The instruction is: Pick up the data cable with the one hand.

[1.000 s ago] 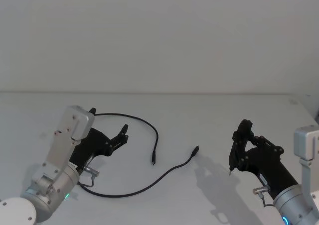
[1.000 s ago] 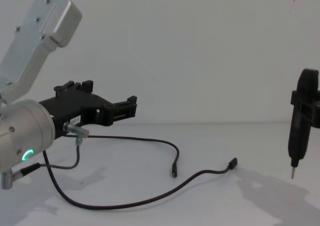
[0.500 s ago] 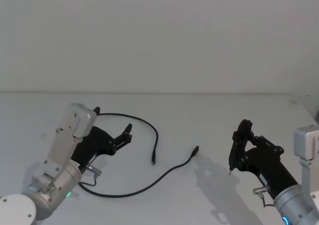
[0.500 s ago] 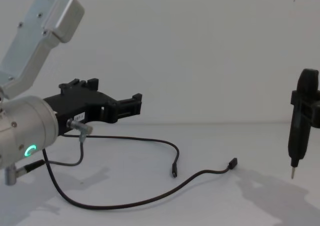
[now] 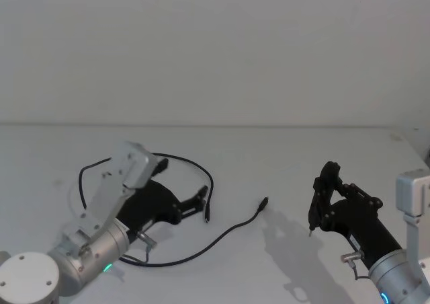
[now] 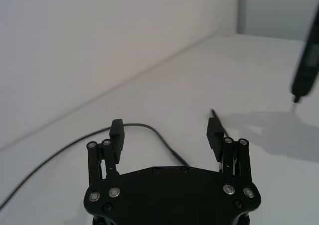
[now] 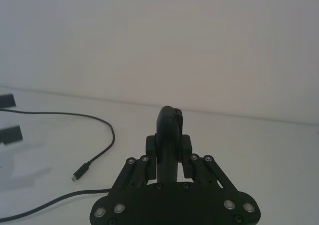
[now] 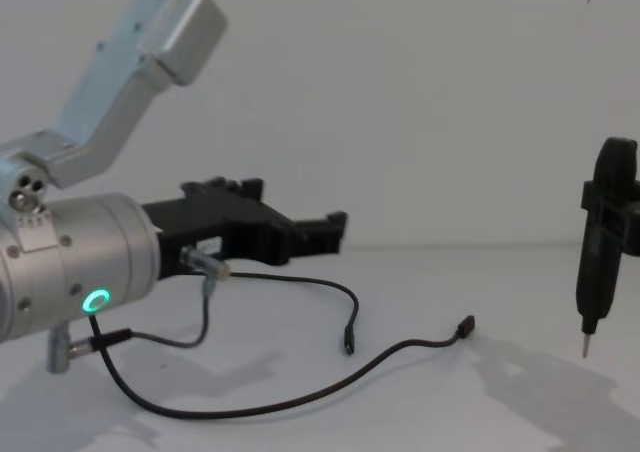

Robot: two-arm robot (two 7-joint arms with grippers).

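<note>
Swung rightward since a second ago, the left hand hovers low with fingers spread. To the right, the right hand pinches a pen-shaped tool. The data cable lies looped on the worktop, one plug just beyond the left fingertips.

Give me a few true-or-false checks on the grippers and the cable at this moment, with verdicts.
1. The left gripper is open. True.
2. The data cable is held up off the table. False: it lies loose on the table, with nothing gripping it.
3. The right gripper is shut on a pen-shaped tool. True.
4. The tool's tip touches one of the cable's plugs. False: the tip hangs clear, off to the right of the cable.
</note>
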